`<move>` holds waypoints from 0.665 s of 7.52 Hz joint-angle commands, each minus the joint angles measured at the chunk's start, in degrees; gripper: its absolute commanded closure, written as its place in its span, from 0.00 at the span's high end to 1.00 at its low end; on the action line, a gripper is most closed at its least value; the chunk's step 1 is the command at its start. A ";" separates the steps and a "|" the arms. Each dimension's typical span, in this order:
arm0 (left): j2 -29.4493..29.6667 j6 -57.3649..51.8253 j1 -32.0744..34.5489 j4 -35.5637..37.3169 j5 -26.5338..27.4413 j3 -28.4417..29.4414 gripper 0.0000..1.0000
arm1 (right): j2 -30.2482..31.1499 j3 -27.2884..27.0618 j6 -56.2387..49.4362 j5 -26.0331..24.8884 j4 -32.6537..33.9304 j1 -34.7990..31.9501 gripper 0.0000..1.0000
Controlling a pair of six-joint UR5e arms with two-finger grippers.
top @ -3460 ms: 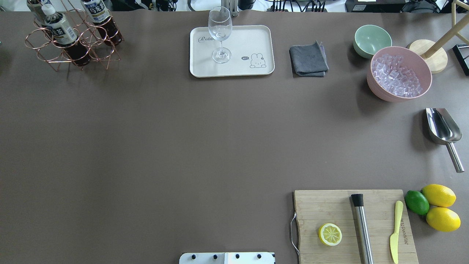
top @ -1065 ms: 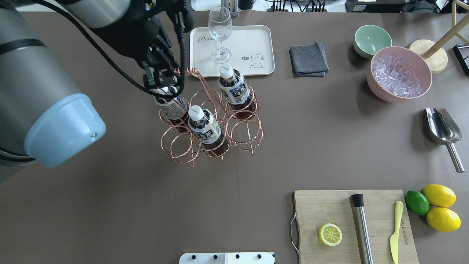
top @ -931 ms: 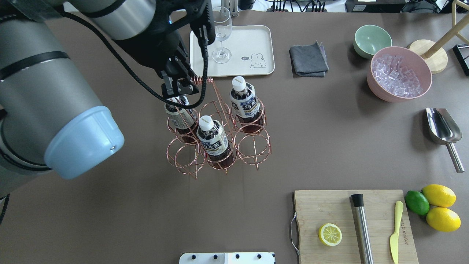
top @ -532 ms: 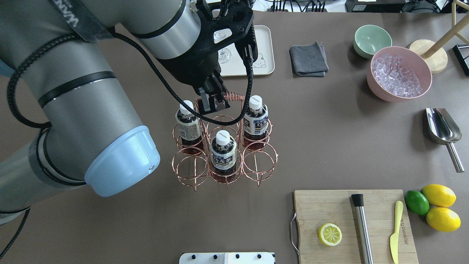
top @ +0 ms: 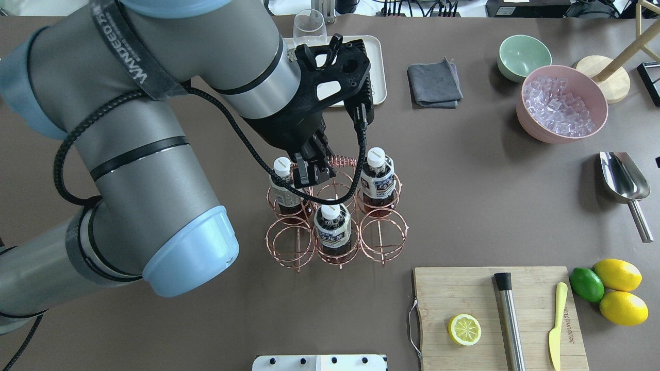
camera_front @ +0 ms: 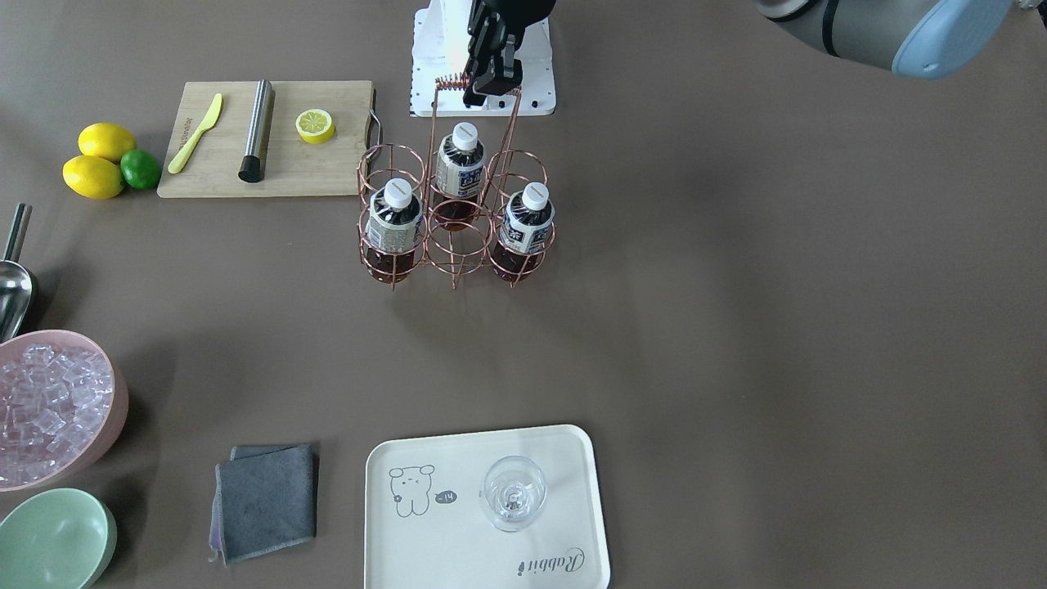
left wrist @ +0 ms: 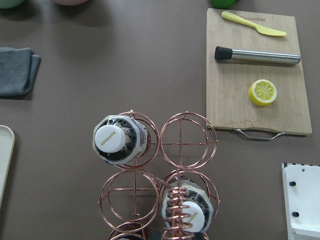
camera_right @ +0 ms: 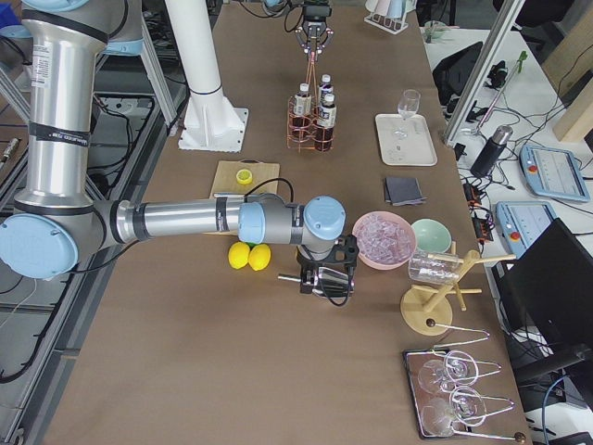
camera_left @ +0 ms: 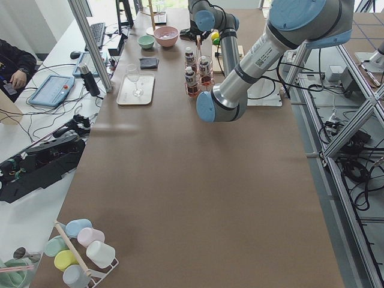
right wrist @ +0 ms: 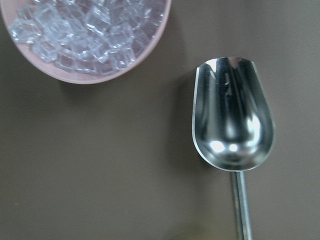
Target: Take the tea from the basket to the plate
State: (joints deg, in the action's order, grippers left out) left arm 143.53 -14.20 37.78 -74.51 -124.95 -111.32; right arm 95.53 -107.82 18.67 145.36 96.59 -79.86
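Tea [camera_front: 395, 217], three bottles of it, stands in the basket [camera_front: 455, 260] at mid-table, well apart from the plate [camera_front: 458, 458], which carries a wine glass [camera_front: 514, 493]. From the front, the left gripper [camera_front: 489, 80] points straight down, fingers clamped on the handle coil [camera_front: 448, 80]. Bare brown table [camera_front: 736, 327] lies between basket and plate, and the cutting board [camera_front: 327, 168] sits just beside the basket.

Overhead, the left arm [top: 154, 129] reaches across, its wrist hiding part of the plate.

The left wrist camera looks down on two white caps [left wrist: 115, 140].

From the right end, the right gripper [camera_right: 326, 280] hangs low near the ice bowl [camera_right: 383, 236]. I cannot tell whether its fingers are apart. Its camera shows a steel scoop [right wrist: 232, 120].
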 commanded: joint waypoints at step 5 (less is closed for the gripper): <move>-0.36 -0.13 -0.87 -3.62 0.14 2.95 0.00 | -29.92 -2.22 55.17 0.21 0.09 24.80 1.00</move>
State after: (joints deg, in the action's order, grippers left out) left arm 143.21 -14.23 36.93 -77.97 -124.81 -108.81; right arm 73.36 -110.44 60.42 148.47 96.68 -62.46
